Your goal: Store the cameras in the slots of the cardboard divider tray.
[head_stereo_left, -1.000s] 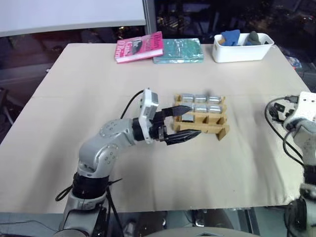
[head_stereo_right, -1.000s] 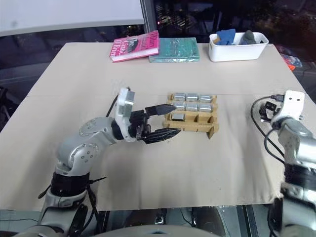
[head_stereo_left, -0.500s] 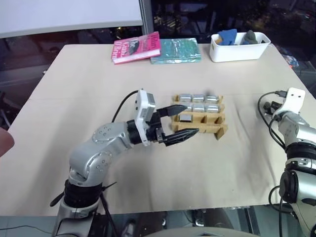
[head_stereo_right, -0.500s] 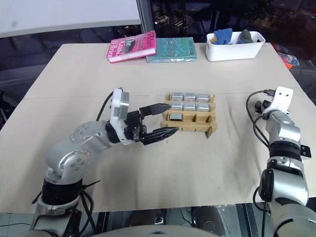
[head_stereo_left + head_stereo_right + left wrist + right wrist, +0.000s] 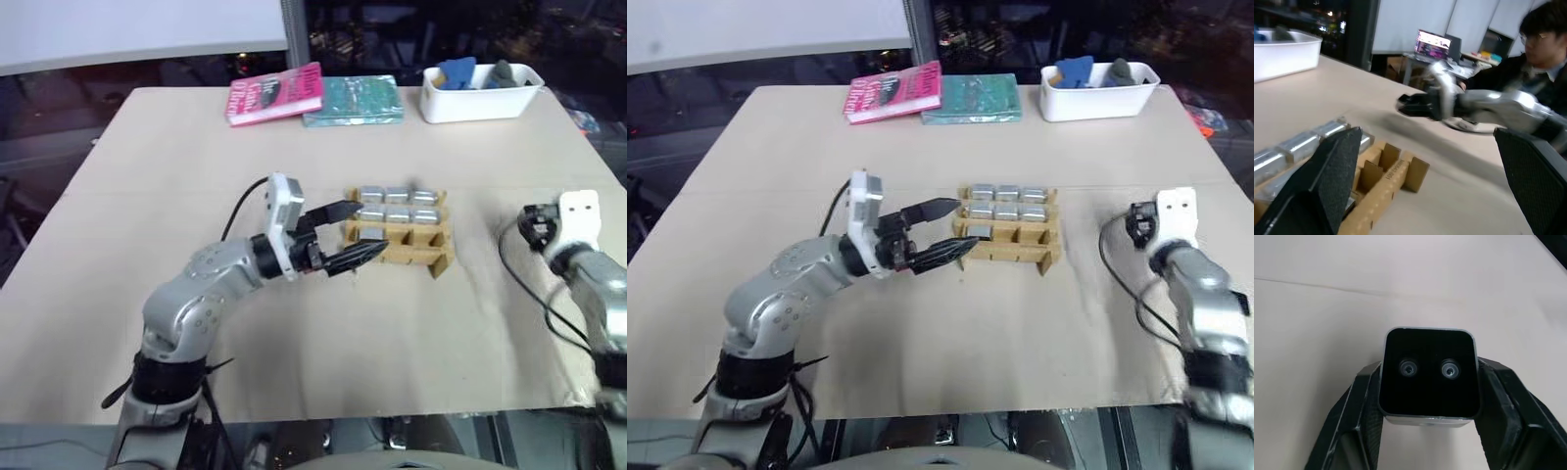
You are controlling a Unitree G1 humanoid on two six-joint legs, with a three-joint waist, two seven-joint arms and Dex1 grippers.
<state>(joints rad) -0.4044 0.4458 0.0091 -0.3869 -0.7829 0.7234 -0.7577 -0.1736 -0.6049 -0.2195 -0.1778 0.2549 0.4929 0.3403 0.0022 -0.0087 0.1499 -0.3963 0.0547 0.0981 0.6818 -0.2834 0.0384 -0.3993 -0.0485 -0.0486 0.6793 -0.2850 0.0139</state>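
while the left gripper (image 5: 345, 235) hangs near the middle of the left eye frame, its two black fingers are spread wide and hold nothing. one fingertip is over the left edge of the cardboard divider tray (image 5: 438, 258), the other is just in front of the tray's near left corner, low over the beige table (image 5: 147, 176). the tray lies a little right of the frame centre. its two far rows are filled with six silver-grey cameras (image 5: 398, 205), three in each row, and one more camera sits in the left slot of the third row, partly behind the fingertip. the other slots at the near side look empty.

at the right side of the frame the right gripper (image 5: 1429, 396) is well apart from the tray. in the right wrist view its fingers are pinching a camera (image 5: 1429, 377) from both sides; this camera has a dark face with two small round lenses and a silver rim, and the bare table is under it.

along the upper edge of the left eye frame a pink book (image 5: 275, 94) lies beside a teal book (image 5: 353, 101), and a white bin (image 5: 480, 100) with blue and grey things stands in the upper right. in the left wrist view a person (image 5: 1533, 44) sits beyond the table at the upper right.
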